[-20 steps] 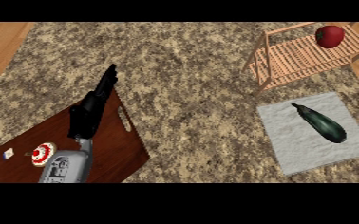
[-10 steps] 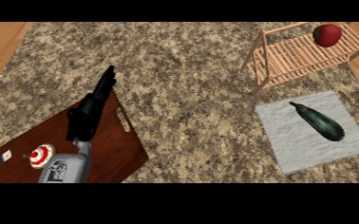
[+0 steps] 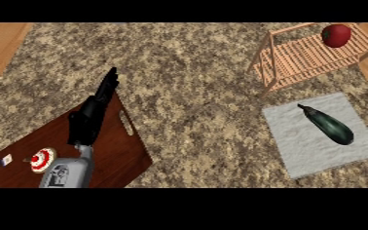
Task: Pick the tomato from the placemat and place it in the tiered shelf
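**Tomato on the shelf, left hand idle**

Scanning from my station, I take the tiered shelf (image 3: 305, 58) as my landmark; it stands at the far right of the speckled stone counter (image 3: 187, 73), a pale wooden rack of slats. Well to the shelf's near left lies a dark wooden board (image 3: 108, 151), running off the view's lower left edge, with a small red-and-white ringed disc (image 3: 43, 158) on it. Just on the near side of the shelf sits the grey placemat (image 3: 316, 136), and on it lies 1 dark green aubergine (image 3: 327, 124), not a tomato.

My left hand (image 3: 93, 114) hangs over the board, far from the shelf, fingers straight and together, holding nothing. My right hand shows nowhere in view.

The tomato (image 3: 336, 35) rests on the slats at the shelf's far right corner, so I judge the placing already done. It is the smallest task item here: round, glossy red, with a dark spot at the stem end on its left side.

If I had to take it again, I would expect it to be light, smooth and a bit slippery, soft enough to bruise, and ready to roll on the slats. I would cup it around its widest part, fingers on one side and thumb opposite, away from the stem.
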You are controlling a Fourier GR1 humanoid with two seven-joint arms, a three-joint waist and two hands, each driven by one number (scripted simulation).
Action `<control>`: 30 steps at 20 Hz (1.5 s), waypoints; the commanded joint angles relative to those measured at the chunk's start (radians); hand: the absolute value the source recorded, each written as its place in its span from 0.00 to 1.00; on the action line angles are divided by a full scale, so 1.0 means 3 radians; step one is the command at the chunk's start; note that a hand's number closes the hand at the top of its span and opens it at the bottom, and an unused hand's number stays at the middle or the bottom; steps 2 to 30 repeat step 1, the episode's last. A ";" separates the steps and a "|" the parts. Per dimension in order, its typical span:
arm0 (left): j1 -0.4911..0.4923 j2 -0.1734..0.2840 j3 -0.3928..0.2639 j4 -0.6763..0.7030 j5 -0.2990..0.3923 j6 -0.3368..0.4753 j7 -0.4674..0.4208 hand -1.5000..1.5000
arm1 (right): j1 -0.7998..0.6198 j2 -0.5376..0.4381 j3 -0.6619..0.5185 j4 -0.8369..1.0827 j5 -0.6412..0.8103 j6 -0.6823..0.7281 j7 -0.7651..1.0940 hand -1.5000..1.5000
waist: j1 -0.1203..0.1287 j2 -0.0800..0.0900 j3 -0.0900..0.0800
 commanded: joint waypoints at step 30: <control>-0.0050 -0.0059 -0.0040 -0.0088 -0.0041 0.0072 0.0113 0.50 | 0.0391 -0.0227 -0.0169 0.0464 -0.0046 0.0321 -0.0489 0.00 | 0.0012 0.0001 0.0005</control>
